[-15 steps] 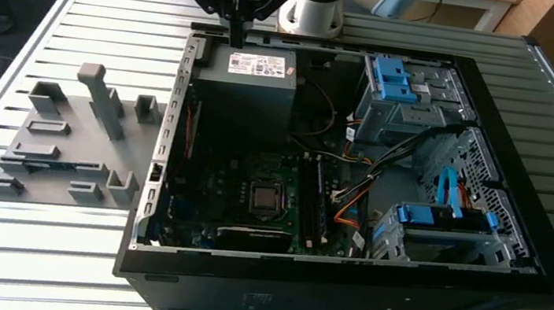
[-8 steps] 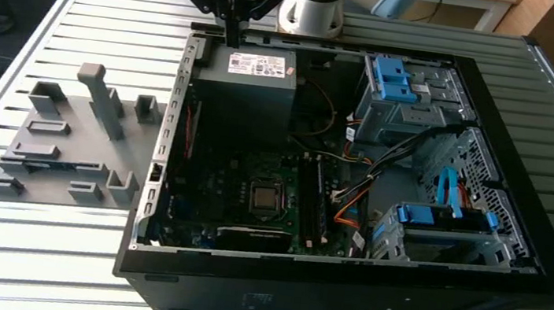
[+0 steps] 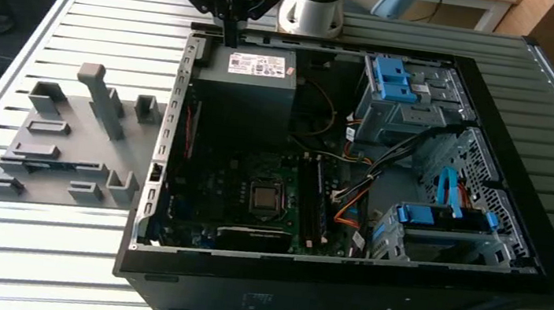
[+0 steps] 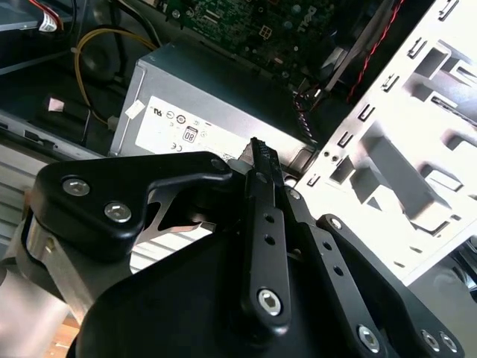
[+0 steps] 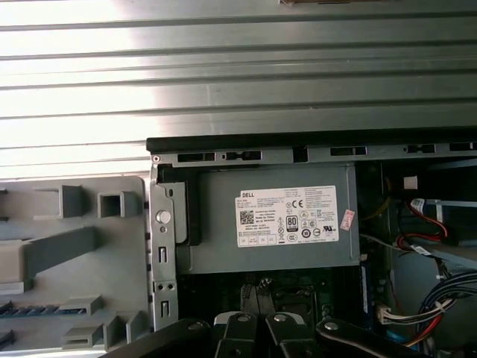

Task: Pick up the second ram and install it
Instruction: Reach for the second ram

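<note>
Over the slatted metal table (image 3: 94, 14) and open case (image 3: 345, 290) hangs the gripper (image 3: 231, 37).

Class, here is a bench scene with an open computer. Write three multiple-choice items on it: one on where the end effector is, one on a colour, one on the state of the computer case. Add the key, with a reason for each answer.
1. Where is the end effector?
A. Resting on a keyboard
B. Above the power supply, near the case's edge
C. Inside a drawer

2. What colour are the drive-bay latches?
A. Red
B. Yellow
C. Bright blue

3. In what state is the computer case?
A. Lying on its side, open, its inside exposed
B. Closed by a side panel
C. Standing upright under the table

Key:
1 B, because the exterior view shows it over the grey box with the pale label.
2 C, because they stand out bright blue against the grey metal.
3 A, because the board and cables are in plain sight.
</note>
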`<state>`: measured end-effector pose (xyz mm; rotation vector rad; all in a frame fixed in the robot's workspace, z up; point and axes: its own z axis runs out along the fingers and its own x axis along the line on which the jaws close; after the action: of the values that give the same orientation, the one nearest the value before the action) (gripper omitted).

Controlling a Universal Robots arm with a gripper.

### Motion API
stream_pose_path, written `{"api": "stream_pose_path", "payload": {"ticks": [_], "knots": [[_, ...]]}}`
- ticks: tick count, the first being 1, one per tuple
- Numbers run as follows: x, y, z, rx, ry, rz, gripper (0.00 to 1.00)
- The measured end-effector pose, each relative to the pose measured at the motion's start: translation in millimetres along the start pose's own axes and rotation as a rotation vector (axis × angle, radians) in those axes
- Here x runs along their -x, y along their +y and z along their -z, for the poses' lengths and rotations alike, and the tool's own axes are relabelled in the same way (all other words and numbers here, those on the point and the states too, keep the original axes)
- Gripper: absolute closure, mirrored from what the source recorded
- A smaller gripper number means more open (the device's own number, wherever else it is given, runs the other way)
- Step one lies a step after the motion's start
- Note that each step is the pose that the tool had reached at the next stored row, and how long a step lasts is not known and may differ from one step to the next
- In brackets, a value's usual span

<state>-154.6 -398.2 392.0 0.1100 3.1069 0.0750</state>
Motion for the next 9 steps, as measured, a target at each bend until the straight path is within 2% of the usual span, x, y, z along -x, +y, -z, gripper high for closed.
{"api": "stream_pose_path", "payload": {"ticks": [9], "knots": [[-1.8,-0.1,-0.1,0.0,0.0,0.0,0.89]]}}
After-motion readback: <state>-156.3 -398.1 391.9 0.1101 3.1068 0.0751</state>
